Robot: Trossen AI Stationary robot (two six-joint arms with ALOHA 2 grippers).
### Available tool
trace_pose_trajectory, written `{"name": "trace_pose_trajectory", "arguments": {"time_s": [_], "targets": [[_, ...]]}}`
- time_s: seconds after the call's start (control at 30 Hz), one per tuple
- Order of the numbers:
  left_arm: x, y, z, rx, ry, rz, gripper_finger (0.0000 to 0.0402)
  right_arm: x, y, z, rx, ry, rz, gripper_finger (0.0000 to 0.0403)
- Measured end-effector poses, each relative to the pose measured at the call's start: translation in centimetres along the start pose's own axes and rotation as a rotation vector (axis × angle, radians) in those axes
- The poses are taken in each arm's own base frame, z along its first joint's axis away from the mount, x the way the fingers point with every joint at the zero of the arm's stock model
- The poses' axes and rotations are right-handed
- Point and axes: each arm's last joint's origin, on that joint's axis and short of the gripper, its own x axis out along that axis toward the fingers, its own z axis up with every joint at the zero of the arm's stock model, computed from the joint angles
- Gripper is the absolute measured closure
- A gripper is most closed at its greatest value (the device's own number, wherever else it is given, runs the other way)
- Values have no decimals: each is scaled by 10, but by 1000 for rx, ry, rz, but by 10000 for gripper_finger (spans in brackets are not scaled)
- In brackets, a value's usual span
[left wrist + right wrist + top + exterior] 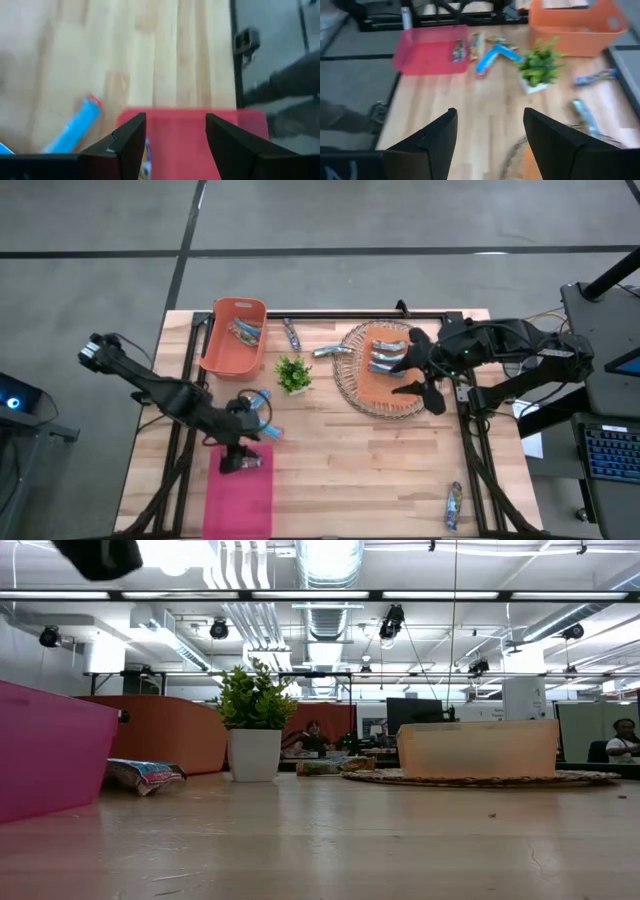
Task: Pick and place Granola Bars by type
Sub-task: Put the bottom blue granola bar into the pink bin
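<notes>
My left gripper [240,458] hangs open above the far end of the pink tray [238,500], with nothing between its fingers [127,142]. A granola bar [145,156] lies in that tray, and bright blue bars [259,400] [75,127] lie on the table just beyond it. My right gripper [413,376] stands open and empty over the orange tray [378,384] on the round woven mat, where silver-blue bars [386,358] lie. More bars lie in the orange bin [245,330], on the table at the far side [291,333] [330,351] and near the front right edge [453,505].
A small green plant [292,373] in a white pot stands between the orange bin and the woven mat [352,395]. Black frame rails run along the table's left, right and far sides. Bare wood lies in the middle and toward the near edge.
</notes>
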Motion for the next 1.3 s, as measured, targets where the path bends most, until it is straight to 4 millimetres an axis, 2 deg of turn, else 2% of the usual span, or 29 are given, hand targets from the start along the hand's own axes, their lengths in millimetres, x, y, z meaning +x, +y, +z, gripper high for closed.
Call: {"name": "trace_pose_trajectory", "arguments": {"time_s": [0.27, 0.4, 0.6, 0.9, 1.07, 1.3], "targets": [[-36, 0, 18, 88, -412, 73, 216, 17, 9, -10, -145, 138, 264, 183], [-48, 0, 23, 109, -525, 103, 216, 33, 20, -27, -271, 344, 329, 183], [-50, 1, 23, 105, -542, 127, 216, 60, 40, -49, -355, 648, 407, 183], [-48, 1, 23, 94, -540, 131, 216, 92, 78, -85, -465, 853, 496, 133], [-48, 1, 23, 84, -540, 129, 216, 104, 99, -120, -536, 1004, 518, 109], [-48, 1, 23, 76, -541, 130, 216, 116, 118, -177, -569, 1212, 467, 105]]}}
